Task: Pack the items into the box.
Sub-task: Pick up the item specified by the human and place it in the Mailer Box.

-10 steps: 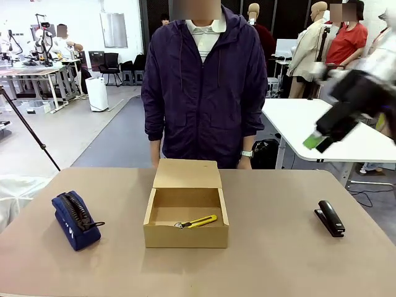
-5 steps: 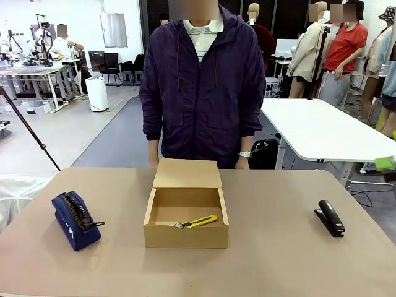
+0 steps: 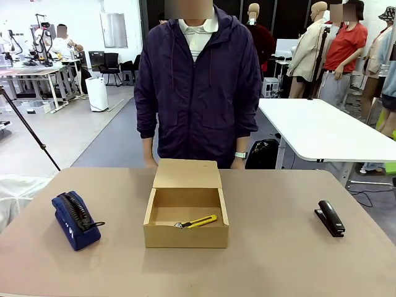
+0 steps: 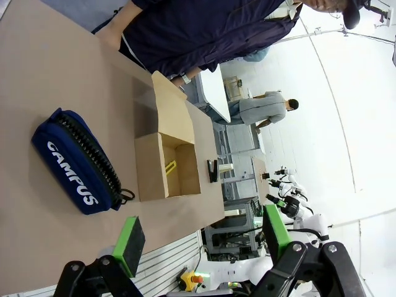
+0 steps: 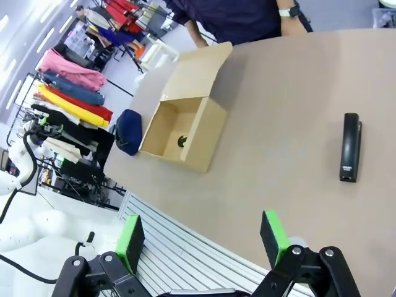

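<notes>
The open brown cardboard box [image 3: 185, 236] sits mid-table, its flap lid [image 3: 187, 174] lying back toward the person. A yellow utility knife [image 3: 199, 221] lies inside on the box floor. The navy zippered pouch [image 3: 74, 220] rests on the table at the left, apart from the box. In the left wrist view my left gripper [image 4: 203, 235] hangs open and empty above the table's near edge, with the pouch [image 4: 77, 164], the box [image 4: 148, 167] and the knife [image 4: 170, 167] beyond it. My right gripper [image 5: 202, 239] is open and empty, high off the table's edge, far from the box [image 5: 207, 133].
A black stapler [image 3: 330, 218] lies on the right of the tan table [image 3: 278, 247]. A person in a dark purple jacket [image 3: 198, 86] stands close behind the box, arms down. Bare table surface surrounds the box on all sides.
My right arm, blurred at the upper right a second ago, has swung out past the right edge of the front view. The box, knife, pouch and stapler have not moved.
</notes>
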Controlling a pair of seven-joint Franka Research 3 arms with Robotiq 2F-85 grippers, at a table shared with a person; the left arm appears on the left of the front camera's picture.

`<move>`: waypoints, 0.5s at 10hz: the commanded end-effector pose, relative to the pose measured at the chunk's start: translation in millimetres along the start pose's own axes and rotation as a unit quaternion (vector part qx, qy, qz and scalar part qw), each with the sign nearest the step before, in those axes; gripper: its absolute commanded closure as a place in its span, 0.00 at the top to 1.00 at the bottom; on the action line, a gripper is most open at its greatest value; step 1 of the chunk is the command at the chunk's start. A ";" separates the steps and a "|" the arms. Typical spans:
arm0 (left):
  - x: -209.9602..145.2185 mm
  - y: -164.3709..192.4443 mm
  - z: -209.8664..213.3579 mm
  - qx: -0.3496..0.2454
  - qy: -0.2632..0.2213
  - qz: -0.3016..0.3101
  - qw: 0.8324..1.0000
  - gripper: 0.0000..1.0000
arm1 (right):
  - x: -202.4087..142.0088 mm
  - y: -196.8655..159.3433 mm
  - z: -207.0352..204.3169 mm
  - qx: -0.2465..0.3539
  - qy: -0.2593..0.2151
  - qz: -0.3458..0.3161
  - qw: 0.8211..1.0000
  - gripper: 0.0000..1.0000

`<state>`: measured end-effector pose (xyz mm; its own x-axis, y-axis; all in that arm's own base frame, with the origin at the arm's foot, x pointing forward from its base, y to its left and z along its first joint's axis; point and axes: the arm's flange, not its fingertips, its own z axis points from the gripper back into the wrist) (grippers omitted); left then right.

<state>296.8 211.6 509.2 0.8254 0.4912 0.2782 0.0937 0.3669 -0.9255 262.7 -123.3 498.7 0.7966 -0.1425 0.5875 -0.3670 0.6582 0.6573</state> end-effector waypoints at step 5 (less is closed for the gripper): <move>0.5 -2.6 0.1 -0.012 -0.005 -0.001 1.000 1.00 | -0.5 4.3 1.0 0.006 -0.008 -0.002 1.000 1.00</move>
<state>296.8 211.6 509.2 0.8254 0.4912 0.2782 0.0937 0.3669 -0.9255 261.0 -122.2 500.9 0.7936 -0.1382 0.5925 -0.3740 0.6573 0.6543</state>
